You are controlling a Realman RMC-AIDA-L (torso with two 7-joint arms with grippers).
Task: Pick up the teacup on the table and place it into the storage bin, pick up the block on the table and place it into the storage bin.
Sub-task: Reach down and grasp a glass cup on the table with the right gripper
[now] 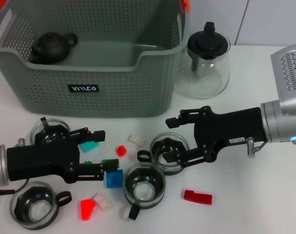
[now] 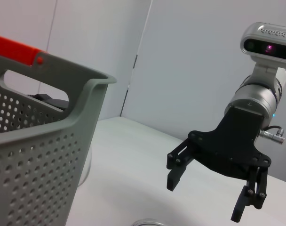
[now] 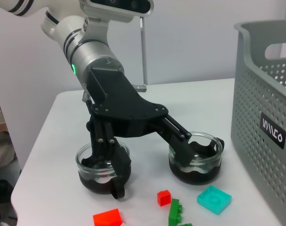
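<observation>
**Operator:** While I log the near row first: one glass teacup with dark base and handle (image 1: 34,209) at my left corner, one red block (image 1: 87,209) and one long red brick (image 1: 197,197) beside the middle teacup (image 1: 144,185).

**Checker:** And the arms?

**Operator:** Left gripper (image 1: 97,155), black, two-fingered, spread wide and holding nothing, low over the blue square block (image 1: 114,179) and teal flat block (image 1: 90,146). Right gripper (image 1: 173,141), likewise wide and empty, lower finger hovering above a third glass teacup (image 1: 169,151).

**Checker:** Step in hand?

**Operator:** Teacup pick, by my reading; no grasp made yet. Next I would seat the rim between the fingers, close, lift, then carry back.

**Checker:** Destination?

**Operator:** Farthest entry: grey-green perforated plastic storage bin (image 1: 99,83), holding a dark clay teapot (image 1: 53,46); clear glass teapot with black lid (image 1: 205,61) beside it.
</observation>
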